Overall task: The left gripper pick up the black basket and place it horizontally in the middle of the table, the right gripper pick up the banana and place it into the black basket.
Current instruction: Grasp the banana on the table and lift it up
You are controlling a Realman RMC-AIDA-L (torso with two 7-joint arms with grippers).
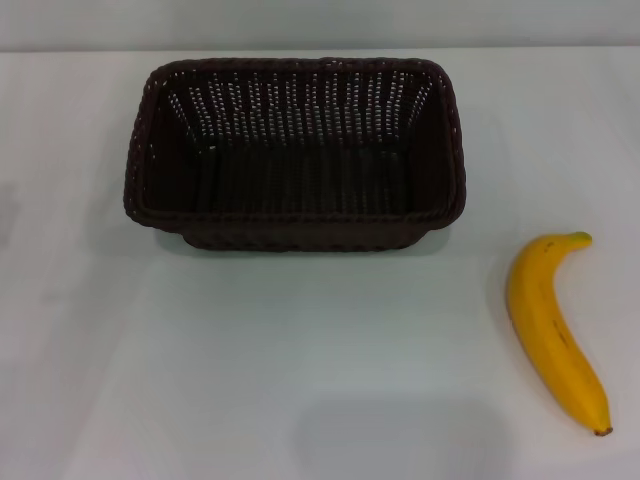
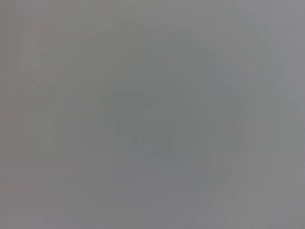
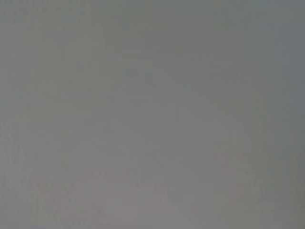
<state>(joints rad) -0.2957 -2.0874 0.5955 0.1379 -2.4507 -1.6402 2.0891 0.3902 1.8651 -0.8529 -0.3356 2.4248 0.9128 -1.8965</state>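
Observation:
The black basket (image 1: 295, 150) stands upright on the white table (image 1: 300, 350), at the far middle, with its long side across the view; it is empty. The banana (image 1: 552, 328) lies on the table at the right, in front of and to the right of the basket, with its greenish stem pointing away and its dark end toward the near edge. Neither gripper shows in the head view. Both wrist views show only a plain grey surface, with no fingers and no objects.
The table's far edge (image 1: 320, 50) runs just behind the basket. A faint shadow (image 1: 400, 440) lies on the table near the front middle.

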